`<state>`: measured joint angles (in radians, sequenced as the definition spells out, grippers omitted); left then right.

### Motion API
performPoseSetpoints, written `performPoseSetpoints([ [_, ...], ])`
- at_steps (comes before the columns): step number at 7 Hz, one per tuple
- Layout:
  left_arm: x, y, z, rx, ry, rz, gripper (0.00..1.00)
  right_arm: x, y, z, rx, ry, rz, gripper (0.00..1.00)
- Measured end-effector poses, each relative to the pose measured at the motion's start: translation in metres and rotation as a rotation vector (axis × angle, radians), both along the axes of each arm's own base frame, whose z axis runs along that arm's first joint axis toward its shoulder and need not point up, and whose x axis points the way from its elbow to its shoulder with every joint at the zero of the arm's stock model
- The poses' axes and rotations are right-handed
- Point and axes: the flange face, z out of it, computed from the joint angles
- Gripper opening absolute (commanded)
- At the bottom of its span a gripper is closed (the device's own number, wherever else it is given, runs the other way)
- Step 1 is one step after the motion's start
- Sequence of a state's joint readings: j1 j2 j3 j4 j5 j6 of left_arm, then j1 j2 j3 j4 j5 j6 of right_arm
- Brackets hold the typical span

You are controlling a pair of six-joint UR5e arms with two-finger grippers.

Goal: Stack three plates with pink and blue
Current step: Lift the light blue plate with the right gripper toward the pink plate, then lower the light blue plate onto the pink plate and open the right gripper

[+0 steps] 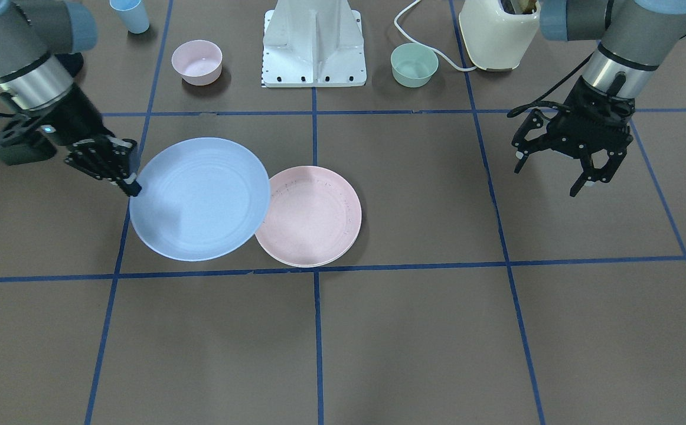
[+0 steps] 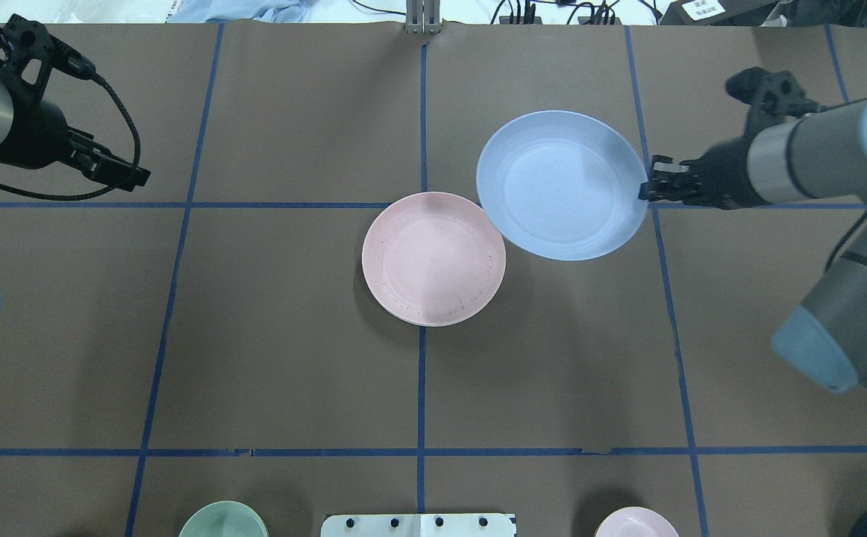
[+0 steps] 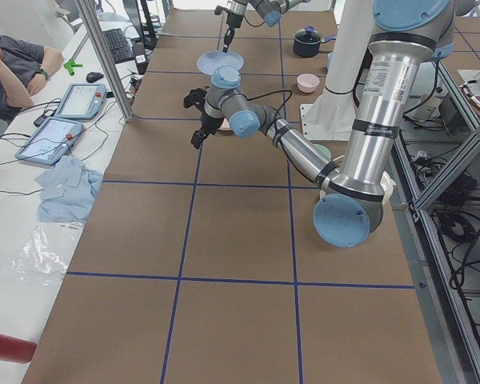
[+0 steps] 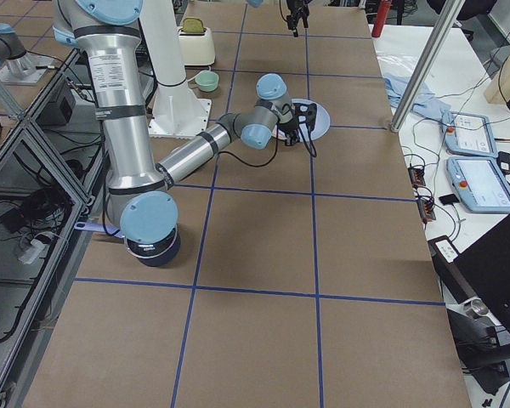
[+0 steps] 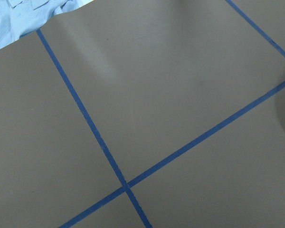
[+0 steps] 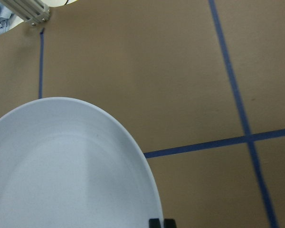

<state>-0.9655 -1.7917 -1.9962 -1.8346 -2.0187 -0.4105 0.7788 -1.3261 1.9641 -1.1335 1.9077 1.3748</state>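
Right jaws gripping blue plate (image 2: 560, 185) rim; left jaws gaping, idle. We are aiming to center it level over pink plate (image 2: 433, 259).

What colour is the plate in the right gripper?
The plate is light blue; clearest in overhead exterior.

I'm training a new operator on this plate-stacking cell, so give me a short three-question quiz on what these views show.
1. True or false: the left gripper is holding a plate.
2. Which plate does the right gripper grip by the rim? A) pink B) blue C) cream
3. Fill in: seen from overhead, the held plate's edge overlaps the rim of the ____ plate.

Key
1. False. It hangs open and empty over bare table.
2. B, the blue plate.
3. Pink: the pink plate lies flat near the table's middle.
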Motion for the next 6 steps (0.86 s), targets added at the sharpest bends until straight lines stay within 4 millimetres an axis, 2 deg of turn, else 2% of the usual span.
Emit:
performPoseSetpoints([
  [1,0.000,0.000,0.000,0.000,0.000,0.000,1.00,-0.052,0.014,-0.033,-0.025,0.021,0.022,0.00],
  [2,0.000,0.000,0.000,0.000,0.001,0.000,1.00,-0.092,0.029,-0.053,-0.038,0.055,0.035,0.00],
  [3,0.000,0.000,0.000,0.000,0.001,-0.001,1.00,-0.117,0.035,-0.058,-0.044,0.080,0.037,0.00],
  [5,-0.001,0.000,0.000,0.000,0.001,-0.001,1.00,-0.150,0.035,-0.052,-0.049,0.122,0.040,0.00],
  [6,-0.001,0.000,0.000,0.000,0.001,-0.001,1.00,-0.162,0.035,-0.046,-0.047,0.140,0.044,0.23],
])
